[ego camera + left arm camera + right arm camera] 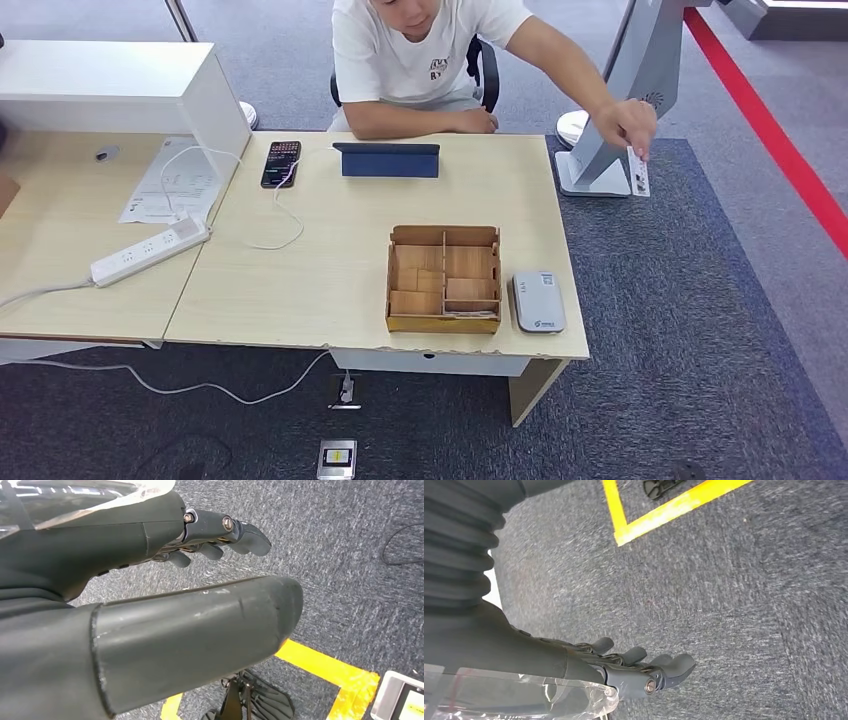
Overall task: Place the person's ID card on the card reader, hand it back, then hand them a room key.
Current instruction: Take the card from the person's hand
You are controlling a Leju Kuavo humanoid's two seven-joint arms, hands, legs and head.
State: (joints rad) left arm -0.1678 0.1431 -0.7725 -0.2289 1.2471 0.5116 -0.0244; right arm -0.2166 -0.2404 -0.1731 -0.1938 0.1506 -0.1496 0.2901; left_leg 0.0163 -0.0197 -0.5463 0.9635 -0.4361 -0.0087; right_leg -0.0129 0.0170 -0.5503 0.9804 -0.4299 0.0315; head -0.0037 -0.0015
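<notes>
Across the table sits a person in a white T-shirt, one arm stretched out past the table's right end. Their hand (625,122) holds a white ID card (639,172) hanging down over the carpet. The grey card reader (538,301) lies near the table's front right corner. Beside it stands a wooden box (443,278) with several compartments holding flat wood-coloured pieces. My left hand (165,580) hangs over grey carpet with its fingers extended and nothing in it. My right hand (624,672) also hangs over carpet, fingers apart and empty.
A blue tablet (386,159) stands at the table's far edge, with a phone (281,163) on a white cable to its left. A power strip (150,250) and papers (170,180) lie on the left desk. A white kiosk base (600,170) stands right of the table.
</notes>
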